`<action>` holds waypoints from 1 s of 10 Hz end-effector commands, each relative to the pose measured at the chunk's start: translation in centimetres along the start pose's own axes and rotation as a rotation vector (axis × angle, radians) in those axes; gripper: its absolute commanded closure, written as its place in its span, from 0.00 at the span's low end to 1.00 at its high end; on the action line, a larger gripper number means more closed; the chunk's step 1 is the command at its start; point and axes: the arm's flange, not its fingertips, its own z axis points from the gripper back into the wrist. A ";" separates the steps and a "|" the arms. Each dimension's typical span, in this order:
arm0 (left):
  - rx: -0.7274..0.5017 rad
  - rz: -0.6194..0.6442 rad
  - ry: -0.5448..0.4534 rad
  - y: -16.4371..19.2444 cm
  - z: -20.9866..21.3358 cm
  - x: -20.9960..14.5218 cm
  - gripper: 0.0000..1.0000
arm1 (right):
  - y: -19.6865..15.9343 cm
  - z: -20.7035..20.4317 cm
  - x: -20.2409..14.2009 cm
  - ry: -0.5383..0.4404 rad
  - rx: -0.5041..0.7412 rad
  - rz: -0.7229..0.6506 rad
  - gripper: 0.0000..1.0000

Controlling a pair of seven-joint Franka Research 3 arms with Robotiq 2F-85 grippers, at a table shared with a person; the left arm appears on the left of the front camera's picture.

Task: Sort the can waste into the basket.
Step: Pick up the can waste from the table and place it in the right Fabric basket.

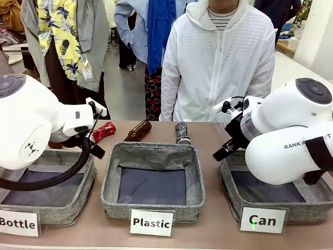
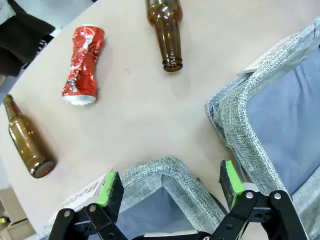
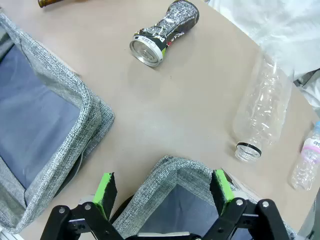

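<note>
Outside the basket [image 1: 231,194], red can [image 1: 102,131], black can [image 1: 182,133]

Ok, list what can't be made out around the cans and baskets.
- Front view: red can, near end hidden behind the left arm.
- Front view: Can basket, inside mostly covered by the right arm.
- Right wrist view: small plastic bottle, cut off by the edge; label print too small.
</note>
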 end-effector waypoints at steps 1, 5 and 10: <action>0.000 0.000 0.000 0.0 0.0 0.0 0.00 | 0.0 0.0 0.0 0.000 0.000 0.000 0.00; 0.000 0.000 0.000 0.0 0.0 0.0 0.00 | 0.0 0.0 0.0 0.000 0.000 0.000 0.00; 0.000 0.000 0.000 0.0 0.0 0.0 0.00 | 0.0 0.0 0.0 0.000 0.000 0.000 0.00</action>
